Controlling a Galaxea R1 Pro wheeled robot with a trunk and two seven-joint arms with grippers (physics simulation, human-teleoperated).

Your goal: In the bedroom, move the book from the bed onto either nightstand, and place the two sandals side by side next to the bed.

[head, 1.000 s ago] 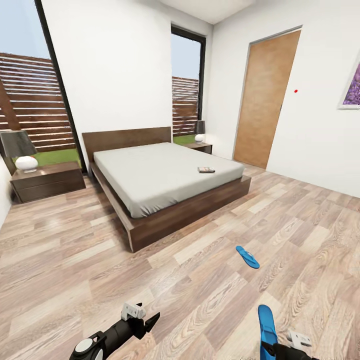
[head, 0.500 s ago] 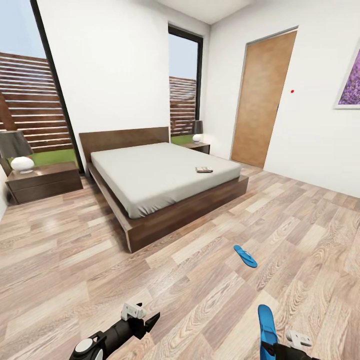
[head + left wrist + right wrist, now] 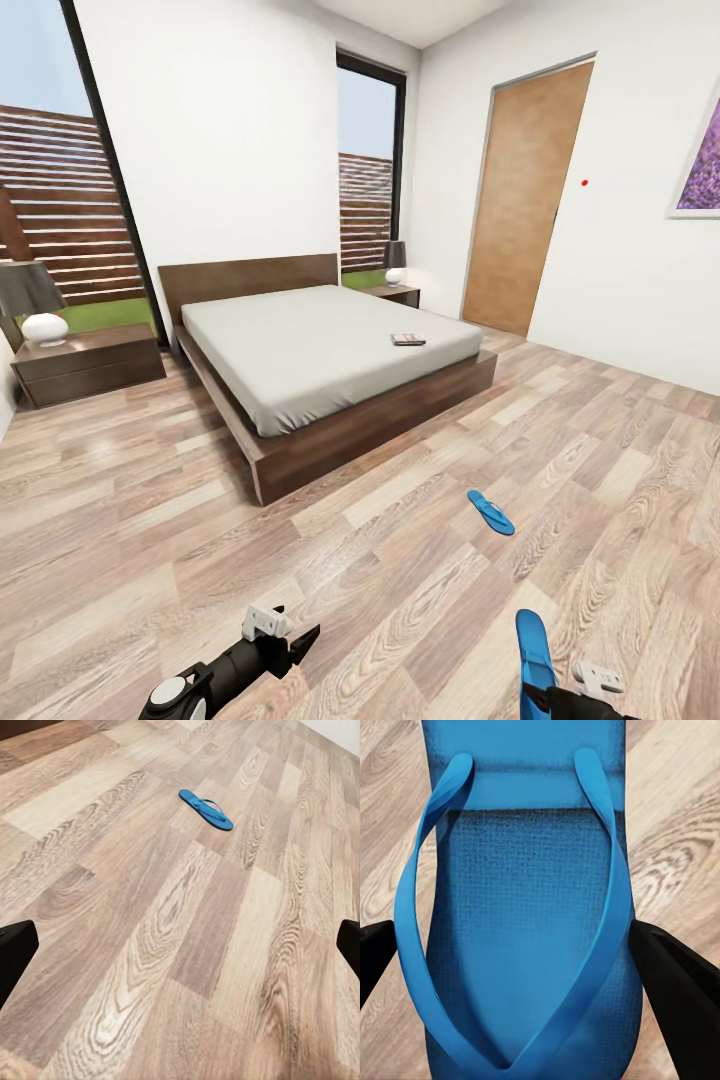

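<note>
So I'm in the bedroom, standing on the wood-plank floor (image 3: 150, 520) out past the foot of the bed (image 3: 330, 360). My right gripper (image 3: 540, 967) has one blue sandal (image 3: 521, 945) pinched between its fingers (image 3: 675, 982), sole flat across the wrist camera with the straps facing up; from the head camera that sandal sticks up and forward from the gripper at the bottom edge of my view. My left gripper (image 3: 180, 945) is holding nothing and its fingers are spread wide, with just floor between them.

The other sandal (image 3: 491, 512) is lying flat on the floor ahead of me, a bit right, well apart from the bed's foot corner. My left wrist camera catches it too, farther out across the planks.

The book (image 3: 408, 340) sits on the grey mattress near the bed's right edge, toward the foot end. There's a nightstand (image 3: 90, 365) on the left of the bed with a lamp (image 3: 40, 300) on it, and a second nightstand (image 3: 397, 294) on the far side by the window, also with a small lamp (image 3: 397, 262). A wooden door (image 3: 520, 195) is on the right wall.
</note>
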